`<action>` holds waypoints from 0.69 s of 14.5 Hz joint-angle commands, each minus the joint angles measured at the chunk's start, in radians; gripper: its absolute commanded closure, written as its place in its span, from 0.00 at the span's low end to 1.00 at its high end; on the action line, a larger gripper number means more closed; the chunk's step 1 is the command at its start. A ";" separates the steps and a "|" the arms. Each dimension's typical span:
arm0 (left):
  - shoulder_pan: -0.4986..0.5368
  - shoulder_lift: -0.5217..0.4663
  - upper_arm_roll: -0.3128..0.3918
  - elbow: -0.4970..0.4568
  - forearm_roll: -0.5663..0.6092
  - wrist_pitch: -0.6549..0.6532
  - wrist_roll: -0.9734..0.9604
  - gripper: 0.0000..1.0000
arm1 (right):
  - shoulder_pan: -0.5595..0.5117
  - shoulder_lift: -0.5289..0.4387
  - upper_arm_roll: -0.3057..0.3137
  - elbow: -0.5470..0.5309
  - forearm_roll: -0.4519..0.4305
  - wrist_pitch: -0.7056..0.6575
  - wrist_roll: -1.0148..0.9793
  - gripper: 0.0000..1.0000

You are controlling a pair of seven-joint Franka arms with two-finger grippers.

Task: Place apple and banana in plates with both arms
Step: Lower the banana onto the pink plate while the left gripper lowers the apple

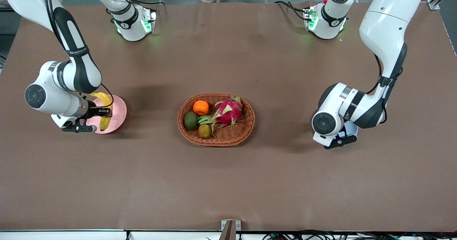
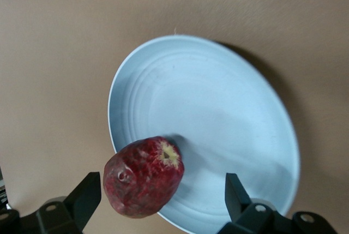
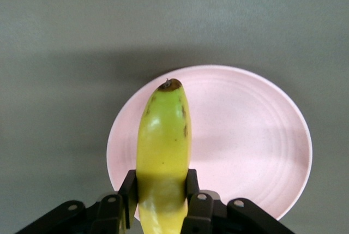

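Observation:
The dark red apple (image 2: 144,177) lies at the rim of the light blue plate (image 2: 218,114), between the spread fingers (image 2: 87,196) of my left gripper (image 2: 162,190), which is open and touches it on neither side. In the front view that gripper (image 1: 341,140) hangs over the blue plate (image 1: 351,129) and hides the apple. My right gripper (image 3: 162,185) is shut on the yellow banana (image 3: 163,136) and holds it over the pale pink plate (image 3: 245,136). In the front view the right gripper (image 1: 103,111) holds the banana (image 1: 104,102) over the pink plate (image 1: 119,111).
An oval wicker basket (image 1: 246,125) stands mid-table between the plates. It holds a pink dragon fruit (image 1: 228,112), an orange (image 1: 201,108), a green avocado (image 1: 190,120) and a brown kiwi (image 1: 204,131).

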 commanded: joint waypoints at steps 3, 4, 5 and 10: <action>-0.001 -0.063 -0.036 0.056 -0.036 -0.032 0.003 0.00 | -0.021 -0.021 0.018 -0.038 -0.020 0.051 -0.005 0.78; 0.007 -0.077 -0.051 0.073 -0.061 -0.032 0.005 0.00 | -0.021 -0.016 0.018 -0.038 -0.020 0.054 -0.005 0.78; 0.010 -0.096 -0.062 0.093 -0.085 -0.032 0.005 0.00 | -0.020 -0.010 0.018 -0.038 -0.020 0.062 -0.005 0.77; 0.022 -0.243 -0.069 0.133 -0.242 -0.041 0.022 0.00 | -0.032 0.022 0.018 -0.038 -0.020 0.077 -0.005 0.72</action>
